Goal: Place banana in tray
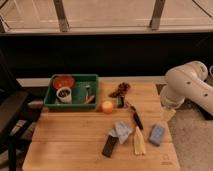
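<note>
The banana (139, 142), pale yellow, lies on the wooden table (65, 145) near its front edge, right of the middle. The green tray (74, 103) sits at the table's back left and holds a red bowl (63, 81), a small white cup (64, 94) and an orange utensil (90, 99). My white arm (187, 85) is folded at the table's right edge. My gripper (168, 113) hangs below it beside the table's right side, well away from the banana and the tray.
An orange ball-like fruit (107, 106) lies just right of the tray. A dark reddish bunch (121, 90), a black-handled tool (136, 119), a crumpled pale wrapper (121, 130), a black bar (110, 146) and a blue sponge (156, 134) surround the banana. A dark chair (10, 115) stands at left.
</note>
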`<action>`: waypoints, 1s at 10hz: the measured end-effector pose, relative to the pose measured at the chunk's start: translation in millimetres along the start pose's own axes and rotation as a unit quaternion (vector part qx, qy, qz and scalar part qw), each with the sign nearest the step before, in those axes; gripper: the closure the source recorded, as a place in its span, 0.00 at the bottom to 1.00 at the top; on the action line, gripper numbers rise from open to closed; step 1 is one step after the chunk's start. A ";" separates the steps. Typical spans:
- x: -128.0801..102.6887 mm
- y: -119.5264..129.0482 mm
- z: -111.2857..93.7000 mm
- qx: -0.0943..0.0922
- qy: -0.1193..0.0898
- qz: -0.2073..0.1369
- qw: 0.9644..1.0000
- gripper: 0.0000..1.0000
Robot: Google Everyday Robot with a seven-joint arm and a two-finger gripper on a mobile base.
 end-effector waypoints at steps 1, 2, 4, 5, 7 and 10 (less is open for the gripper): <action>0.0 0.0 0.0 0.000 0.000 0.000 1.000 0.35; 0.0 0.0 0.0 0.000 0.000 0.000 1.000 0.35; 0.0 0.0 0.0 0.000 0.000 0.000 1.000 0.35; 0.0 0.0 0.0 0.000 0.000 0.000 1.000 0.35; 0.0 0.0 0.0 0.000 0.000 0.000 1.000 0.35; -0.9 1.4 -1.4 0.002 -0.003 -0.027 1.000 0.35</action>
